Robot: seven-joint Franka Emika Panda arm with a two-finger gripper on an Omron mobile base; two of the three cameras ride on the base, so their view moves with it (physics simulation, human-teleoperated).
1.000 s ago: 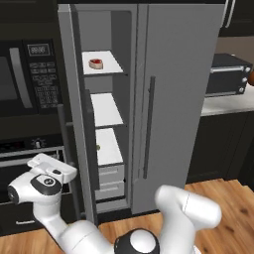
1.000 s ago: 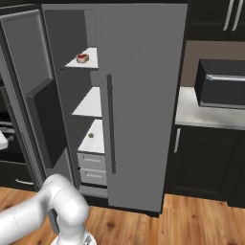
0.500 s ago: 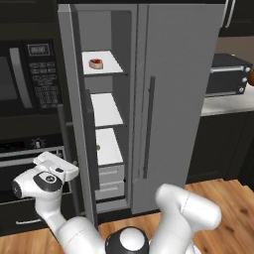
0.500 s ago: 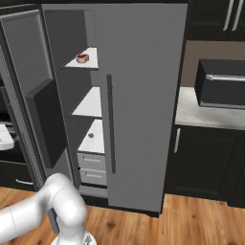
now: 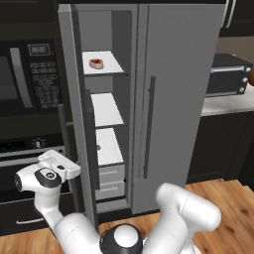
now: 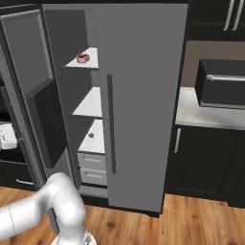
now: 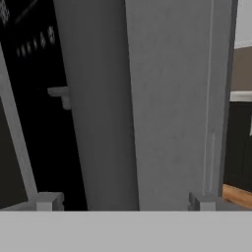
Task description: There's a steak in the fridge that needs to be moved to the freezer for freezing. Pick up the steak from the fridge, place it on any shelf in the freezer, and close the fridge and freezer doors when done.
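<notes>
Steak on top freezer shelf, hand released facing freezer door edge, fridge door shut.

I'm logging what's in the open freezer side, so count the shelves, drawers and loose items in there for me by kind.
White shelves: 3, top, middle, bottom
White drawers: 2, upper, lower
Steak: 1, on the top shelf
Small item on the bottom shelf, too small to identify: 1
Total: 7

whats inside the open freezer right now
The steak lies on the top shelf. Two more white shelves and two drawers sit below; a small item rests on the lowest shelf. Drawer contents are hidden.
</notes>
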